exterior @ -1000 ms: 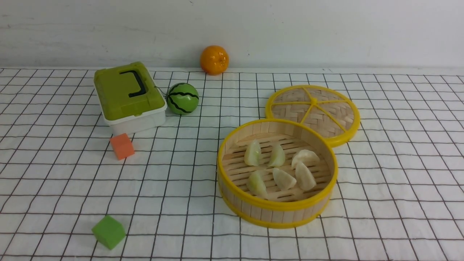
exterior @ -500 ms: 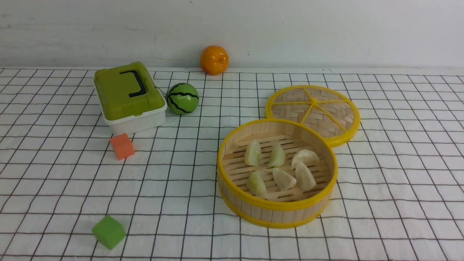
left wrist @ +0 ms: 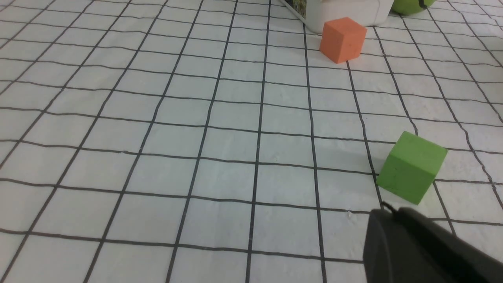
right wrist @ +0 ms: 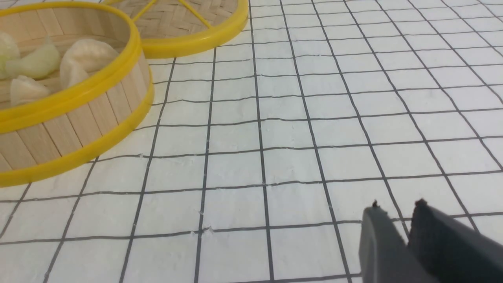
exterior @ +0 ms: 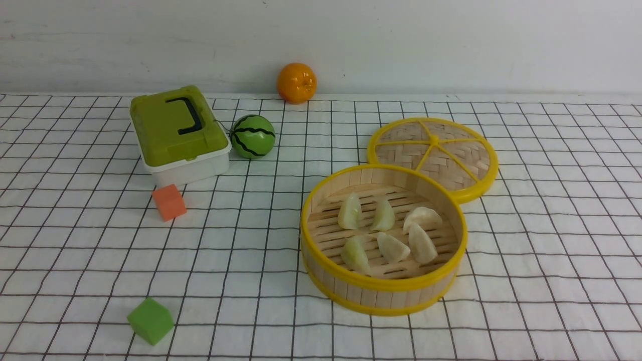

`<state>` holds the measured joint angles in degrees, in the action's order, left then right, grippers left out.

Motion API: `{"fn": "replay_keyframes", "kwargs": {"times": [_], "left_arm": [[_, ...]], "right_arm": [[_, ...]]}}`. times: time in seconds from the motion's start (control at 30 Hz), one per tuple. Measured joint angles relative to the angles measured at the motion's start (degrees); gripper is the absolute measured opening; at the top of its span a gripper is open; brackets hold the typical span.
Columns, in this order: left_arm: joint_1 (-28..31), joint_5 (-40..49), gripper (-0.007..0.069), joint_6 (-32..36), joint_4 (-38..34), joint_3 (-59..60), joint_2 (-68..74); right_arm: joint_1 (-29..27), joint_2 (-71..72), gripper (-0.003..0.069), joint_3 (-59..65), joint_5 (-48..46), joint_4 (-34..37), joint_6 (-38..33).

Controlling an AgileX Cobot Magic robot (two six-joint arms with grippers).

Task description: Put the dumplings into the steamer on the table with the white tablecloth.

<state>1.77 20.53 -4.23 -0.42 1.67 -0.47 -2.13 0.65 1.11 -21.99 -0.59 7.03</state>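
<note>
The steamer (exterior: 383, 288) stands right of centre on the table's white grid tablecloth (exterior: 241, 250). Several pale dumplings (exterior: 383, 215) lie on its slatted floor. Neither gripper shows in the front view. In the left wrist view my left gripper (left wrist: 389, 210) is shut and empty, low over the cloth beside the green cube (left wrist: 410, 167). In the right wrist view my right gripper (right wrist: 397, 206) has its jaws part open and empty, over bare cloth well apart from the steamer (right wrist: 78, 118), where some dumplings (right wrist: 84, 55) show.
The flat woven lid (exterior: 434, 155) lies behind the steamer, touching it. A green-lidded box (exterior: 178, 133), a toy watermelon (exterior: 253, 136) and an orange (exterior: 296, 82) are at the back left. An orange cube (exterior: 169, 202) and the green cube (exterior: 150, 321) lie at front left.
</note>
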Motion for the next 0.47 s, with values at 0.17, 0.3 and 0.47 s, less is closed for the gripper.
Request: {"fn": "replay_keyframes", "kwargs": {"times": [0.17, 0.3, 0.47], "left_arm": [[0.0, 0.0, -0.0012, 0.0, 0.0, 0.0, 0.0], [0.0, 0.0, -0.0012, 0.0, 0.0, 0.0, 0.0], [0.0, 0.0, -0.0008, 0.0, 0.0, 0.0, 0.0]], "right_arm": [[0.0, 0.0, 0.0125, 0.0, 0.0, 0.0, 0.0], [0.0, 0.0, 0.0127, 0.0, 0.0, 0.0, 0.0], [0.0, 0.0, 0.0132, 0.0, 0.0, 0.0, 0.0]]}}
